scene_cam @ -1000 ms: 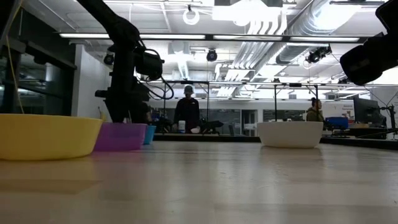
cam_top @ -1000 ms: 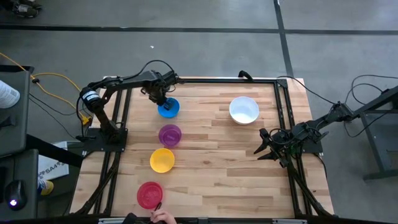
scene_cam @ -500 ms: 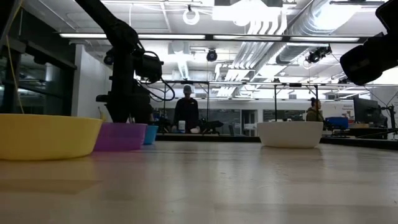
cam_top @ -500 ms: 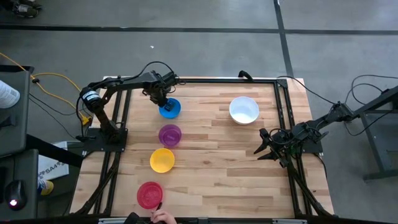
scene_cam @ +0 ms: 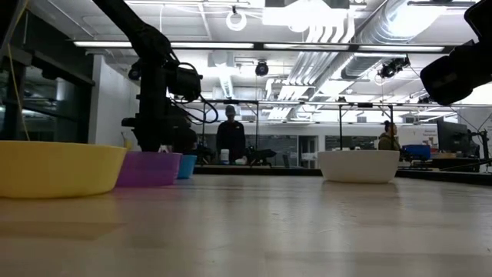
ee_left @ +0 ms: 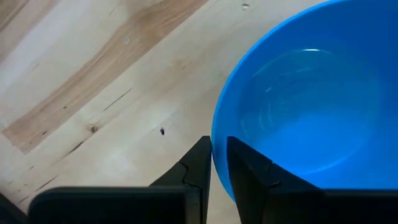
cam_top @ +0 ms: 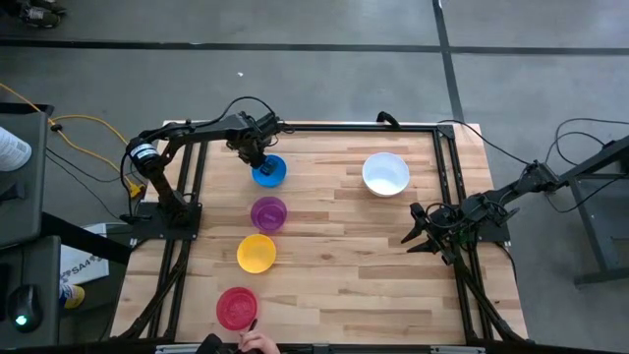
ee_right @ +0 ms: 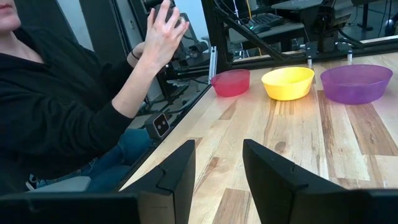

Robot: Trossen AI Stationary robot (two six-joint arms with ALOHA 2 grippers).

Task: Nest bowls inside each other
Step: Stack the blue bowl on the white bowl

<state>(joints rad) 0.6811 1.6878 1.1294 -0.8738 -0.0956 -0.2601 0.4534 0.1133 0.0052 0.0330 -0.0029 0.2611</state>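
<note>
Four bowls stand in a line on the left of the table: blue (cam_top: 269, 171) farthest, then purple (cam_top: 268, 212), yellow (cam_top: 257, 253) and red (cam_top: 236, 308) nearest. The white bowl (cam_top: 385, 174) stands alone at the far right. Each rests on its base. My left gripper (cam_top: 252, 157) points down at the blue bowl's far-left edge, shut on its rim. My right gripper (cam_top: 411, 232) waits open at the table's right edge, its fingers (ee_right: 174, 171) holding nothing. My left gripper pinches the blue bowl's rim (ee_left: 215, 144) at its far-left side, one finger (ee_left: 245, 174) inside the bowl and one (ee_left: 198, 165) outside. The fingers come from above, pointing down. The bowl (scene_cam: 187, 165) stays upright and level with the purple one beside it.
A person sits at the table's near edge, both hands raised (ee_right: 163, 31) together. Bare wood lies between the line of bowls and the white bowl. Black frame rails (cam_top: 354, 128) run along the table's far and side edges.
</note>
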